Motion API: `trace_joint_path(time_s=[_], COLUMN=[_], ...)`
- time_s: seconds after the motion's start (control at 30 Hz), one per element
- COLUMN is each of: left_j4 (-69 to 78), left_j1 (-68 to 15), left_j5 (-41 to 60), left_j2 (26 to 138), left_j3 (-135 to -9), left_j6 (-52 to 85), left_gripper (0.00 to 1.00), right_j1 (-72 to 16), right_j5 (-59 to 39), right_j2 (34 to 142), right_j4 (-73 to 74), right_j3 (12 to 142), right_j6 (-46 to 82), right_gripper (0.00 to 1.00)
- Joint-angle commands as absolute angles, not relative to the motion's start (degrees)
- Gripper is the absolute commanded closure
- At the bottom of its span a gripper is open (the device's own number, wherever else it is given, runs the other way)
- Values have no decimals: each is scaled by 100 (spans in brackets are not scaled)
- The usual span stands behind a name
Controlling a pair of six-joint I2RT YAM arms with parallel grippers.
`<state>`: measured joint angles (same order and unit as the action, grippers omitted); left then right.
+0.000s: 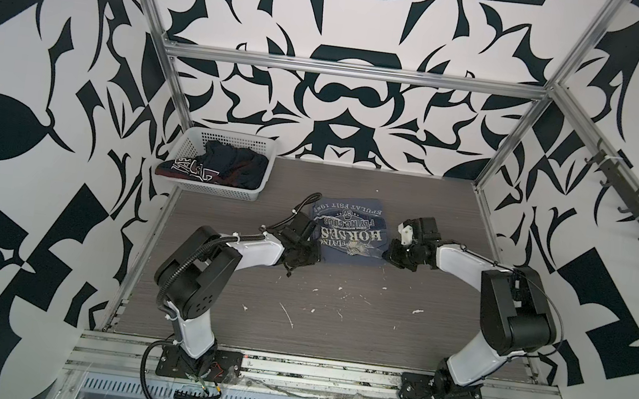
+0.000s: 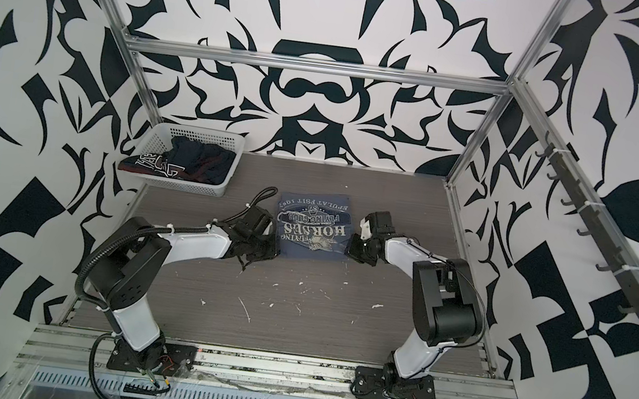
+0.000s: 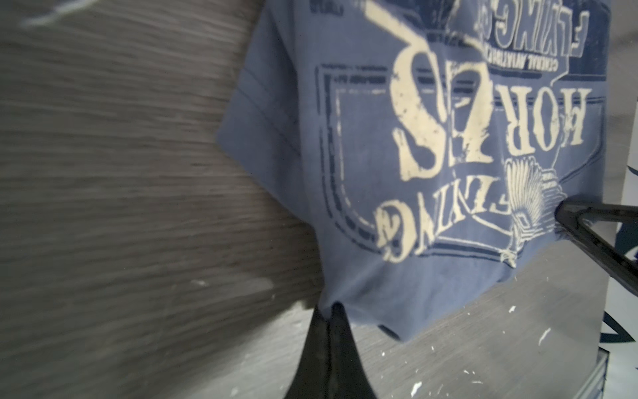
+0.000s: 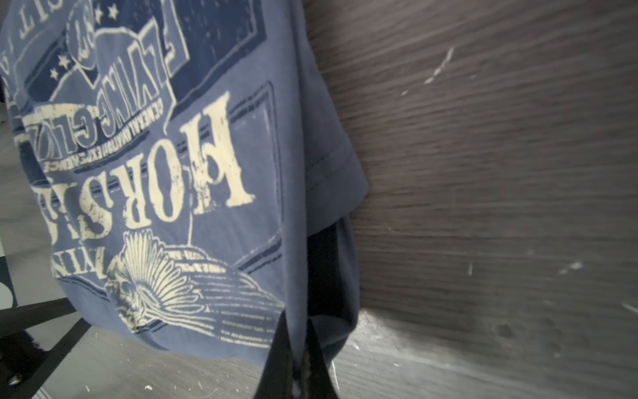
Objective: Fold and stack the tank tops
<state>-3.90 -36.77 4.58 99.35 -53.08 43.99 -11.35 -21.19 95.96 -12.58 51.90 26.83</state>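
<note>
The grey-blue tank top (image 1: 351,230) (image 2: 313,229) lies folded on the table's far middle, white "HORSES" print up. My left gripper (image 1: 318,255) (image 2: 275,252) is shut on its near left corner; in the left wrist view the pinched fingertips (image 3: 331,307) bite the hem of the tank top (image 3: 414,155). My right gripper (image 1: 386,255) (image 2: 349,250) is shut on the near right corner, cloth pinched between its tips (image 4: 297,319) in the right wrist view. The near edge of the tank top (image 4: 172,172) looks slightly raised. The navy tank top (image 1: 230,165) (image 2: 193,161) lies crumpled in the basket.
The white perforated basket (image 1: 210,191) (image 2: 181,187) stands at the far left corner of the wood-grain table (image 1: 336,316). Aluminium frame posts (image 1: 494,165) rise at the far corners. A rail of hooks (image 1: 623,207) runs along the right wall.
</note>
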Motion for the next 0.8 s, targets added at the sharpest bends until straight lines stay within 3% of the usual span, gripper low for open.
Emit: trace_joint_path(time_s=[0.0, 0.63, 0.7, 0.77], left_j4=[-664, -1613, -1582, -1546], left_j1=[-3691, -4033, -4042, -4039], left_j5=[56, -163, -93, -84], left_j2=[9558, 9630, 9627, 9512], left_j3=[-5265, -4957, -4982, -5016], left_j6=[4277, 3541, 3588, 3662], left_gripper=[100, 100, 93, 87], right_j1=[-1147, -1143, -1143, -1145], right_j5=[-1766, -1423, -1451, -1437], right_j2=[9235, 9221, 9204, 9164], right_j4=[-1389, -1626, -1622, -1710], right_j3=[5370, 5108, 5089, 5114], right_j6=[2663, 2646, 2658, 2667], right_gripper=[100, 100, 100, 87])
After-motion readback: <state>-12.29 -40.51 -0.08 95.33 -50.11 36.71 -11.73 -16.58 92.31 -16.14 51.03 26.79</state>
